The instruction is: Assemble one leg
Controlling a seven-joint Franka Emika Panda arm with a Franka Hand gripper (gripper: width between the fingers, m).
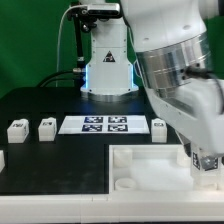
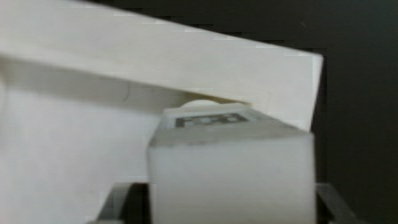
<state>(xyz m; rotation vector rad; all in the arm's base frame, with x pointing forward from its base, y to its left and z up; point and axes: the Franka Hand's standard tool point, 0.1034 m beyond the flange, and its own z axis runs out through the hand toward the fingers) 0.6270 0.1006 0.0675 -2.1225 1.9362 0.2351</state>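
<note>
My gripper [image 1: 207, 162] is low over the corner of the large white tray [image 1: 150, 170] at the exterior view's right. In the wrist view the gripper [image 2: 228, 208] is shut on a leg [image 2: 228, 160], a white block with a black-and-white tag on its side face. The leg hangs over the tray's white surface [image 2: 107, 110], close to a round corner socket [image 2: 214, 102] that peeks out just beyond it. I cannot tell whether the leg touches the tray. Three more legs [image 1: 17, 127] [image 1: 46, 127] [image 1: 158, 125] lie on the black table.
The marker board [image 1: 95, 124] lies between the loose legs, behind the tray. The robot base [image 1: 105, 70] stands at the back. A small white part [image 1: 2, 158] shows at the exterior view's left edge. A green backdrop closes the rear.
</note>
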